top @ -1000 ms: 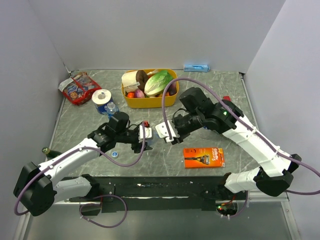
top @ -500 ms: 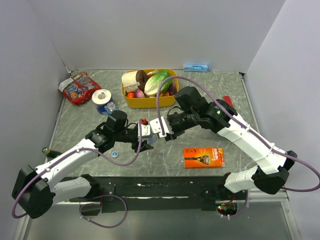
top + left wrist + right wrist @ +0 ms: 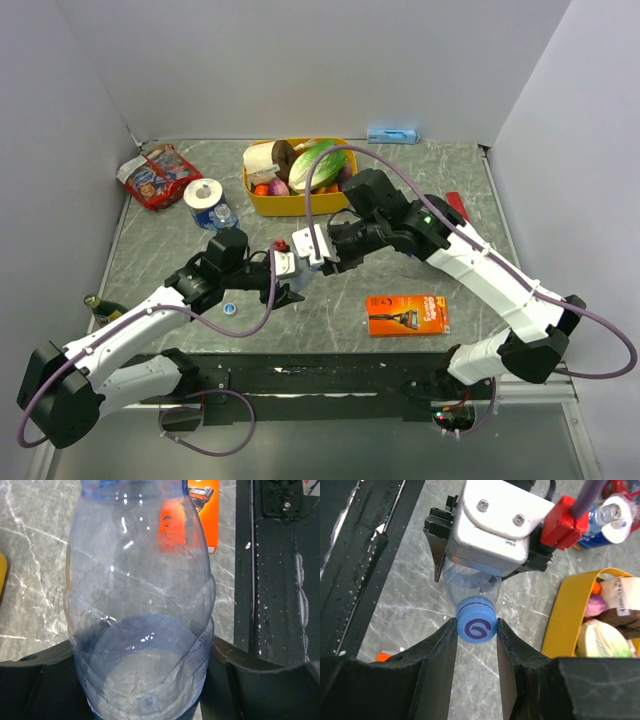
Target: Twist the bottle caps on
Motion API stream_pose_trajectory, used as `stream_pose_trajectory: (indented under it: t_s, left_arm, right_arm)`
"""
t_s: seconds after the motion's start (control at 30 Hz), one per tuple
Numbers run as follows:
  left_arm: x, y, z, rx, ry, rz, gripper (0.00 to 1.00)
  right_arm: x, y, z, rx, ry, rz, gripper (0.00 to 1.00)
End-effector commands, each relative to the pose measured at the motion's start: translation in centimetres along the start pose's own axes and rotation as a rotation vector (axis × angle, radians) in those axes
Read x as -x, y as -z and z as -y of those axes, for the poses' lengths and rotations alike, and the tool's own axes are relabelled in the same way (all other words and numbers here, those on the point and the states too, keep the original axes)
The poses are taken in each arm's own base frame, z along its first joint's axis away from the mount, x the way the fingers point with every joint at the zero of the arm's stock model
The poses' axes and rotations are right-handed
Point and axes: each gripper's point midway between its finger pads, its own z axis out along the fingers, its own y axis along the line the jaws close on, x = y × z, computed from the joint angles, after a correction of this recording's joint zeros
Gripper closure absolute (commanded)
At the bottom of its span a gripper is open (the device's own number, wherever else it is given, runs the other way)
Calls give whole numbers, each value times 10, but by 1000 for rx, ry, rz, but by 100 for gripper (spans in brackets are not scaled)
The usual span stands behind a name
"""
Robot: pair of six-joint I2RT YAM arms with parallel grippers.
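- Table (image 3: pixel 440 170): one grey marble top, with white walls (image 3: pixel 300 70) on its left, far and right sides. A black rail (image 3: pixel 330 375) with both arm bases runs along the near edge.
- Open room: the widest bare marble is at 4 to 5 o'clock, around the razor pack. A smaller patch lies at 6 o'clock, between the arms.
- Clear bottles, two counted with certainty:
  - One bottle (image 3: pixel 140 605) is at the table's centre, clamped round its body by the left gripper (image 3: pixel 145 680).
  - The second bottle (image 3: pixel 222 215) is at 10 o'clock, beside a white roll (image 3: pixel 206 192).
- Caps, two:
  - One cap (image 3: pixel 477 625) sits on the held bottle's mouth, pinched on both sides by the right gripper (image 3: pixel 476 630).
  - One loose cap (image 3: pixel 231 308) lies at 7 o'clock, beside the left arm.
- One each:
  - The tub of food is at 12 o'clock.
  - A snack bag (image 3: pixel 155 178) is at 10 o'clock, near the left wall.
  - An orange razor pack (image 3: pixel 407 314) is at 5 o'clock.
  - A green bottle (image 3: pixel 95 302) is at 8 o'clock, at the left edge.
  - A pale blue item (image 3: pixel 392 135) is against the far wall at 1 o'clock; what kind of thing it is cannot be told.
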Motion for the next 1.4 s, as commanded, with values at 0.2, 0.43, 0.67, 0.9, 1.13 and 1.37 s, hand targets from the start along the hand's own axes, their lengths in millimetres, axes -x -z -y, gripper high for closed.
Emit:
stream_pose_trajectory:
  t_s: [0.2,0.43,0.67,0.9,1.13,1.37]
  left_arm:
    - [49,8,-10,91,-106,218,99]
    - [56,10,-21,163,-67,269,99]
    - [63,16,-36,279,1,345,99]
    - [60,19,-51,368,38,363,99]
    - [53,28,-76,522,57,364,99]
    - [46,28,-78,543,78,364,99]
  right_arm:
    - [0,-2,-1,88,-115,-3,69]
    - [4,-6,6,83,-150,3,69]
    - [4,-13,-2,153,-283,-13,69]
    - [5,-19,-5,191,-407,-31,69]
    - [4,-28,2,223,-580,-102,69]
    - [7,-27,14,176,-613,-115,67]
